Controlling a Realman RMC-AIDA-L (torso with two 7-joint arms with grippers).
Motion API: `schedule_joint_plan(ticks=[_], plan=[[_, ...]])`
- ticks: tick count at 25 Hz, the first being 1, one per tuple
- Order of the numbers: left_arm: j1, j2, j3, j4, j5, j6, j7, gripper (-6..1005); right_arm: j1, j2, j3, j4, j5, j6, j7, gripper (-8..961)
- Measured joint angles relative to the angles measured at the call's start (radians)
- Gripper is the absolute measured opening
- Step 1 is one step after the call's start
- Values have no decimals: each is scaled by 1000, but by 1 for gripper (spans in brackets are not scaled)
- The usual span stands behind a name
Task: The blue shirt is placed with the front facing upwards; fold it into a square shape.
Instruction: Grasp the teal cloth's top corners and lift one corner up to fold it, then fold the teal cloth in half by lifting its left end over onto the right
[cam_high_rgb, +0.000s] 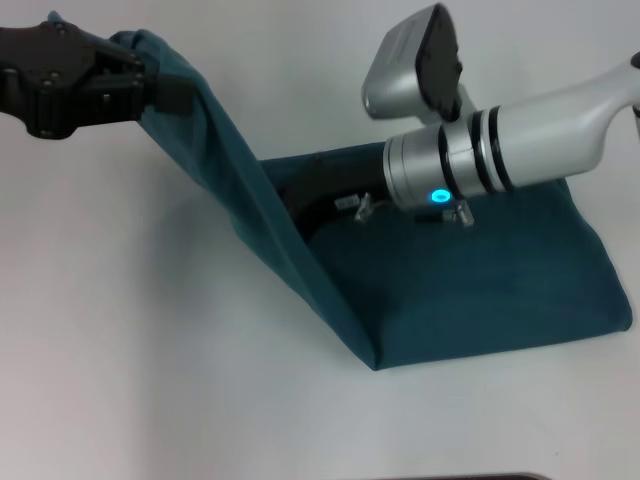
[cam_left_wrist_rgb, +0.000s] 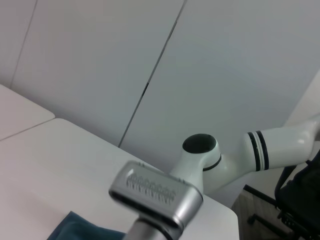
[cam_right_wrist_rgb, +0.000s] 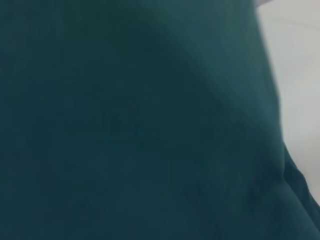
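White table (cam_high_rgb: 150, 380) — plain, matte surface. The shirt (cam_high_rgb: 480, 290) lies directly on it as a folded teal block at the right side, plain face up, with a sharp folded corner toward the near edge — one flap rises off the surface to the far left. A dark strip shows at the table's near edge.
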Motion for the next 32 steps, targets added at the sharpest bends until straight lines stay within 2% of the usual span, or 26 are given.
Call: schedule_joint_plan(ticks=[5, 12, 17, 22, 25, 28, 32], plan=[[-4, -2, 4, 0, -1, -1, -1, 29, 2, 3, -85, 36, 13, 2, 36, 20], [-11, -4, 22, 5, -1, -2, 4, 28, 2, 2, -270, 103, 143, -24, 66, 23], [-14, -6, 26, 5, -1, -2, 6, 28, -10, -4, -327, 131, 192, -60, 82, 26], [-15, -15, 37, 1, -7, 0, 8, 28, -65, -19, -286, 139, 239, -109, 68, 28], [-16, -24, 60, 0, -17, 0, 14, 28, -108, -33, -196, 142, 240, -117, 45, 30], [-20, -34, 86, 0, -45, 1, 23, 28, -161, -57, -89, 162, 238, -101, 19, 31], [-33, -47, 127, 0, -87, 0, 37, 28, -242, -96, -8, 228, 238, -72, 18, 33]])
